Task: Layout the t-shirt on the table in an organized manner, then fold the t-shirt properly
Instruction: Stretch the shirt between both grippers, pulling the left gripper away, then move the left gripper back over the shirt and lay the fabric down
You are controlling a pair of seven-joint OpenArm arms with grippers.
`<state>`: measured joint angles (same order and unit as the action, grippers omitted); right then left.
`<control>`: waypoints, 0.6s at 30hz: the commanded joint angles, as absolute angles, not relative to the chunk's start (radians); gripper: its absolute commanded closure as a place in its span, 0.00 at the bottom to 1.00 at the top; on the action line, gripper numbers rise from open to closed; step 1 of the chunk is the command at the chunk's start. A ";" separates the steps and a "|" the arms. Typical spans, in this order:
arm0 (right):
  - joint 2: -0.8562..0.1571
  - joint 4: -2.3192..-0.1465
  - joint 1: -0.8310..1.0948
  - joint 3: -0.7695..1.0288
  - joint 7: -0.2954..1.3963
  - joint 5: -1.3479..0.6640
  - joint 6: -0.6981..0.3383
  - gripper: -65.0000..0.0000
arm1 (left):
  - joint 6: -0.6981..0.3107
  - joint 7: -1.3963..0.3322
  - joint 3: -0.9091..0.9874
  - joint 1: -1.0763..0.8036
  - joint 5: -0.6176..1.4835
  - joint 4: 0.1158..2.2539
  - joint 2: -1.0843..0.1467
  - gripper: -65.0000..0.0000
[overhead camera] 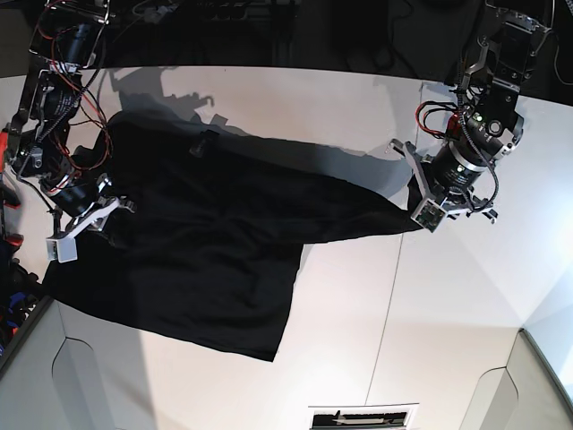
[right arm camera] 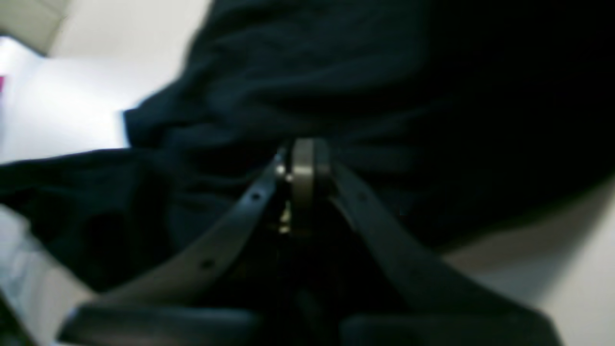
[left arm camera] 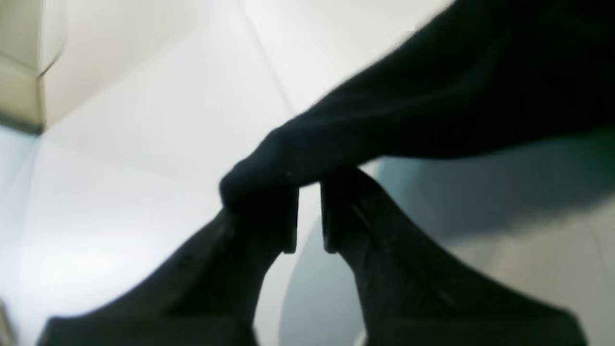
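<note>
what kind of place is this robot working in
Probably a robotics lab or test workspace: two jointed arms with loose cables running along them stand over a wide white panelled tabletop, with a black t-shirt spread out across it.

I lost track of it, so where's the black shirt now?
In the base view, the t-shirt spreads from the left side toward the centre, between the two robot arms.

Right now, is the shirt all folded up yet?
Not yet. The black shirt is partly spread on the table, plain side showing. The left gripper is at one end of it, and the right gripper is shut over the other side. Smoothing the wrinkles and the folding look left to do.
</note>
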<state>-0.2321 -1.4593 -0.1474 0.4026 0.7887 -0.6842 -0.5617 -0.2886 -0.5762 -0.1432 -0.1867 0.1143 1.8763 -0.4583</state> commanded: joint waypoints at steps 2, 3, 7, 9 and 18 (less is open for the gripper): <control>-0.239 -1.476 -0.168 0.398 0.776 -0.712 -0.577 1.00 | -0.335 -0.559 -0.137 -0.194 0.133 1.892 -0.468 0.70; -0.231 -1.476 -0.168 0.397 0.781 -0.712 -0.577 1.00 | -0.353 -0.566 -0.137 -0.206 0.146 1.892 -0.469 0.61; -0.192 -1.476 -0.168 0.394 0.816 -0.724 -0.577 1.00 | -0.389 -0.573 -0.137 -0.273 0.164 1.892 -0.469 0.51; -0.179 -1.476 -0.165 0.384 0.818 -0.737 -0.577 1.00 | -0.389 -0.572 -0.137 -0.297 0.166 1.893 -0.468 0.52; -0.179 -1.477 -0.110 0.208 0.812 -0.765 -0.585 1.00 | -0.347 -0.535 -0.136 -0.378 0.211 2.098 -0.468 0.52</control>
